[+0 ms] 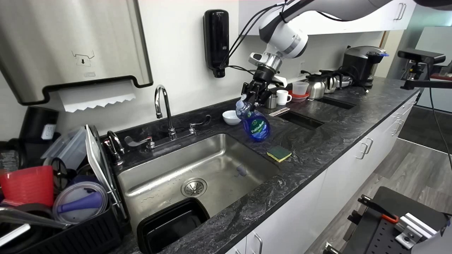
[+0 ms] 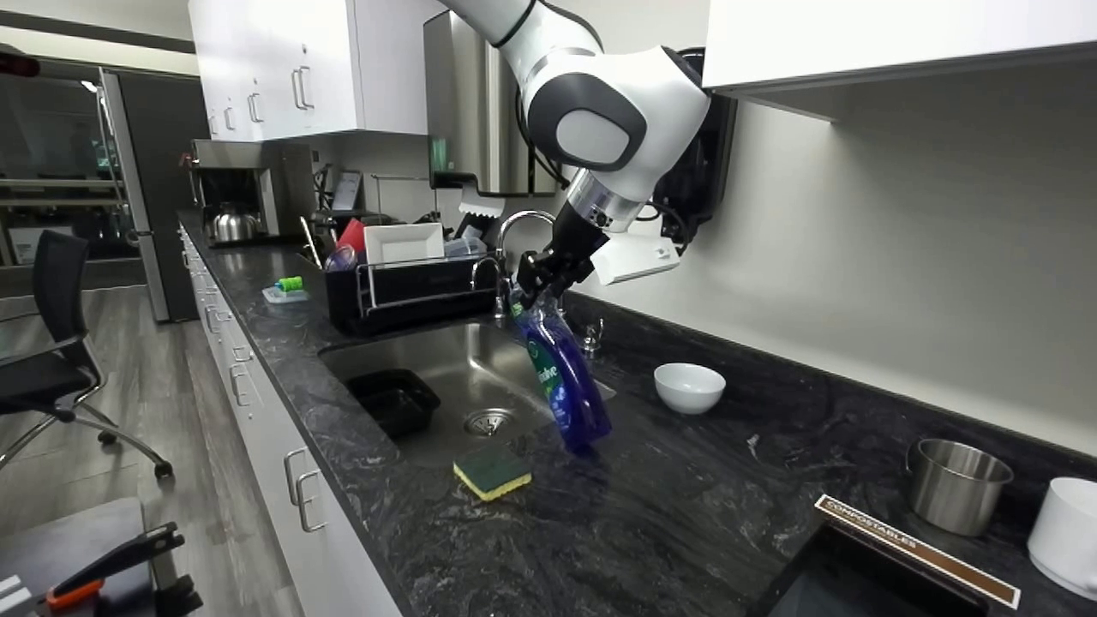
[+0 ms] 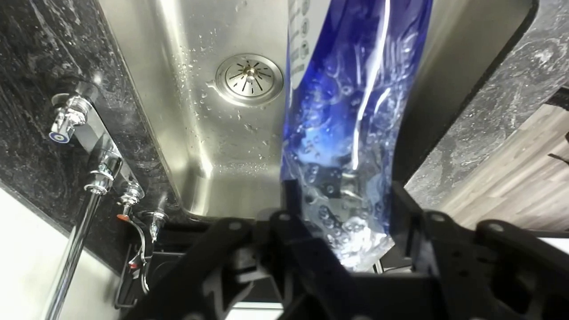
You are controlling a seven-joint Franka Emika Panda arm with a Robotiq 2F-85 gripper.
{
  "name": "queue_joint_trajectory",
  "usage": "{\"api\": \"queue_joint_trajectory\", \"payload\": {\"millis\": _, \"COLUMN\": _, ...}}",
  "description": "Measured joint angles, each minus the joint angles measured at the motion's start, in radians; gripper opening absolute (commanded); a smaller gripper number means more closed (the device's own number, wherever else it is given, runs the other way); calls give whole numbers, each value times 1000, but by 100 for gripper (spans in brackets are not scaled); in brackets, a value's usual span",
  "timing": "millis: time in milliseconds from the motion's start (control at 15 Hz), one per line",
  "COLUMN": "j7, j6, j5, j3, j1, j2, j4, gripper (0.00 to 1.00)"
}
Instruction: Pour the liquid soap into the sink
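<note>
The liquid soap (image 1: 257, 127) is a clear bottle of blue liquid with a green label and pale cap. It shows in both exterior views (image 2: 561, 381), tilted, base low and cap end higher, leaning toward the sink. My gripper (image 1: 253, 98) is shut on its upper part, which also shows in an exterior view (image 2: 548, 287). In the wrist view the black fingers (image 3: 344, 209) press both sides of the bottle (image 3: 355, 89). The base is beside the sink's edge; I cannot tell if it touches the counter. The steel sink (image 1: 166, 169) has a round drain (image 3: 250, 80).
A green and yellow sponge (image 1: 279, 153) lies on the counter by the sink. A white bowl (image 2: 689, 387) stands near the wall. A chrome faucet (image 1: 164, 106) rises behind the sink. A black tub (image 1: 173, 225) sits in the sink's end near the dish rack (image 2: 411, 287).
</note>
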State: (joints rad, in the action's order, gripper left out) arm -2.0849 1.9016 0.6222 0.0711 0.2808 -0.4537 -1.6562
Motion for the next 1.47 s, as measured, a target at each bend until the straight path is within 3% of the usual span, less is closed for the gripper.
{"api": "queue_joint_trajectory", "payload": {"millis": 1467, "j7": -52, "j6": -121, "j5": 56, "j3": -1, "j1": -3, "j2": 2, "j4": -8, "gripper": 24}}
